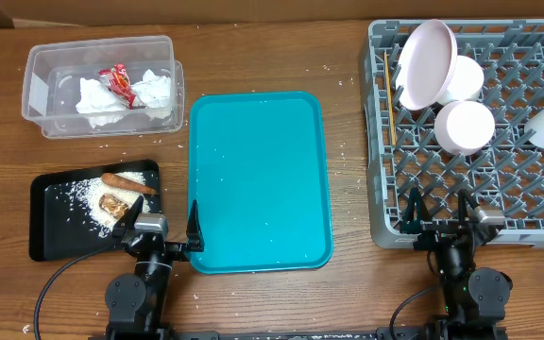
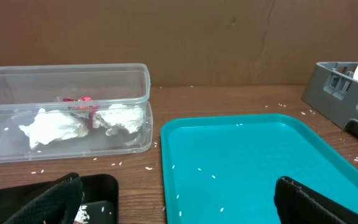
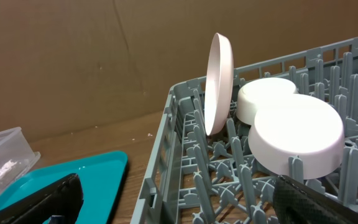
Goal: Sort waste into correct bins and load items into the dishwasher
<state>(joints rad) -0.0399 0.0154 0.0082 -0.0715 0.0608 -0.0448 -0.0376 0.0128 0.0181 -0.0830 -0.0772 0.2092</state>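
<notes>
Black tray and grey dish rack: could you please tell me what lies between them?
The teal tray lies between the black tray and the dish rack, as the overhead view shows.

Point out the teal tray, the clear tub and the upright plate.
teal tray [image 1: 253,142], overhead view, bare floor
clear tub [image 2: 146,118], left wrist view, right end wall
upright plate [image 3: 218,84], right wrist view, visible face

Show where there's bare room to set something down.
The teal rectangular tray is almost bare. In the grey plastic dish rack the near rows are free, the far half crowded with white dishes. The flat black tray holds food scraps, the clear plastic tub crumpled napkins.
</notes>
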